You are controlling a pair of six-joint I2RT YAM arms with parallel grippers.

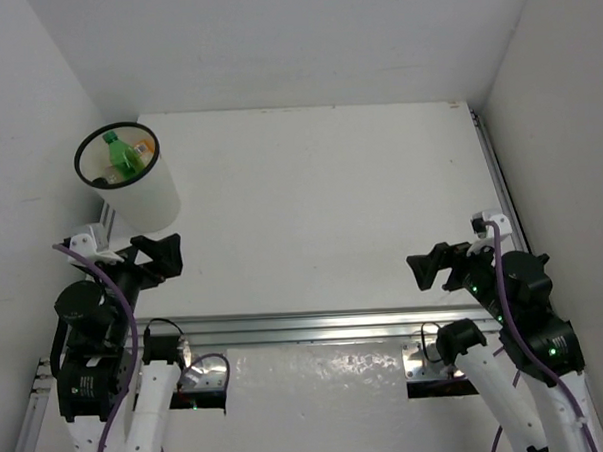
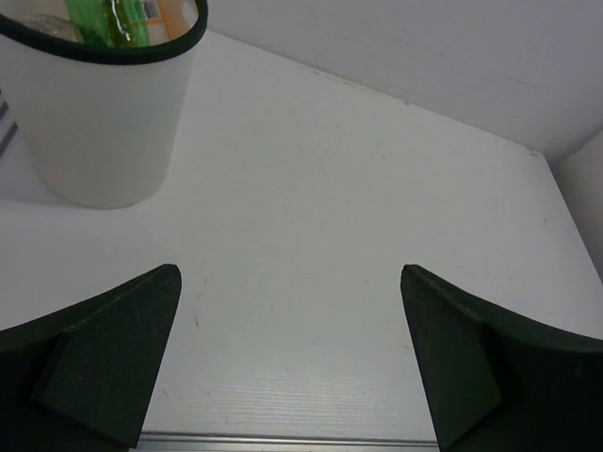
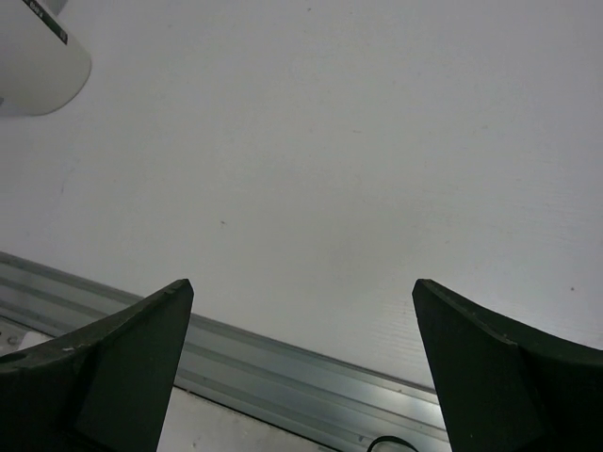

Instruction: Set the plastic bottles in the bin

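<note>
The plastic bottles [image 1: 124, 157] lie inside the bin [image 1: 140, 200]: a green bottle [image 2: 105, 19] leans across the top, an orange bottle [image 1: 145, 147] sits just behind it, and something clear lies beneath (how many sit deeper cannot be told). No bottle shows outside the bin in any view, so I judge the task finished or nearly so, with no grasp called for. The left gripper [image 2: 287, 282] hangs just in front of the bin and slightly to its right, its fingers spread wide and holding nothing; the bin's mouth lies ahead and left of them. The right gripper [image 3: 301, 292] is well apart from the bin, far off to its right, jaws likewise wide and empty. The left arm is plainly the nearer to the bin
</note>
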